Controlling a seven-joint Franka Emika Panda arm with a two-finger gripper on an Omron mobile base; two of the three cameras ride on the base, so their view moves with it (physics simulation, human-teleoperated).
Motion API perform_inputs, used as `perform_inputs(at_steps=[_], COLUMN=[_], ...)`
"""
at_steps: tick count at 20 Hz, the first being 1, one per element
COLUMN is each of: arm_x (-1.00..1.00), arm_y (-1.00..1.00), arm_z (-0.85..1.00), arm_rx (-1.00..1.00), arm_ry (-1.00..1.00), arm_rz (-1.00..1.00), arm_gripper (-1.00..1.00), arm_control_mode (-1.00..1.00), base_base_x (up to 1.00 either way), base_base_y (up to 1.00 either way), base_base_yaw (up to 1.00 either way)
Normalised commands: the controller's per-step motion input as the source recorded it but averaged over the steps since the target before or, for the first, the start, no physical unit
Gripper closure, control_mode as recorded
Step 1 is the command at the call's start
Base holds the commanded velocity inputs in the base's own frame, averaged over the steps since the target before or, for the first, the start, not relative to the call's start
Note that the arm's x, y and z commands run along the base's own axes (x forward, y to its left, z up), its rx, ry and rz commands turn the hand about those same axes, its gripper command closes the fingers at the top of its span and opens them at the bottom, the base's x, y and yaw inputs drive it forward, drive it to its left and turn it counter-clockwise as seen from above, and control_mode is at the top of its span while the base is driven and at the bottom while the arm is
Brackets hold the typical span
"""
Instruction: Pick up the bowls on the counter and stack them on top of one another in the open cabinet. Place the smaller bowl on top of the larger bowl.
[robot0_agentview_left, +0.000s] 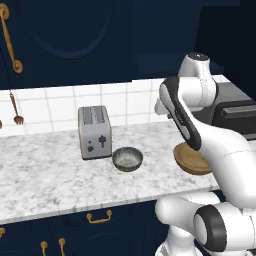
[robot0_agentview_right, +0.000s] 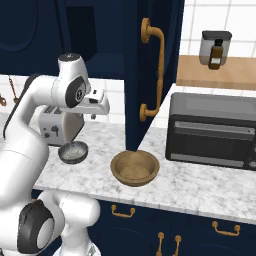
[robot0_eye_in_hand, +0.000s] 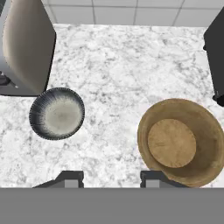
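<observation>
At the upper left of my hand view stands the silver toaster (robot0_eye_in_hand: 26, 48), on the marbled counter (robot0_eye_in_hand: 127, 65). Just below it, at left centre, sits the smaller bowl (robot0_eye_in_hand: 57, 113), dark grey outside and pale speckled inside, close to the toaster's base. Between the two bowls lies bare stone, and above that gap, at the bottom of the frame, my gripper (robot0_eye_in_hand: 111, 177) hangs with its two dark fingertips (robot0_eye_in_hand: 70, 177) spread apart and nothing between them. To the right, at lower right, rests the larger bowl (robot0_eye_in_hand: 181, 142), tan wood, upright, well apart from the grey one. A dark appliance edge cuts the far right.

Across the right base view, I see the navy cabinet door (robot0_agentview_right: 150, 70) with a gold handle, above the wooden bowl, and the black microwave (robot0_agentview_right: 215, 130) at right.
</observation>
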Motion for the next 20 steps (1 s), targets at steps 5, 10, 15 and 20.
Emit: perform_inputs(at_steps=[5, 10, 15, 20], arm_x=[-0.08, 0.06, 0.37, 0.55], arm_y=[0.33, 0.64, 0.40, 0.21], arm_z=[-0.19, -0.94, -1.00, -0.99], arm_rx=[0.00, 0.08, 0.01, 0.00], arm_ry=[0.03, 0.18, 0.19, 0.10], arm_rz=[0.02, 0.07, 0.04, 0.02], arm_gripper=[-1.00, -1.00, -1.00, -1.00], arm_control_mode=[-1.00, -1.00, -1.00, -1.00], base_base_x=[0.00, 0.00, 0.00, 0.00], base_base_y=[0.00, 0.00, 0.00, 0.00], base_base_yaw=[0.00, 0.00, 0.00, 0.00])
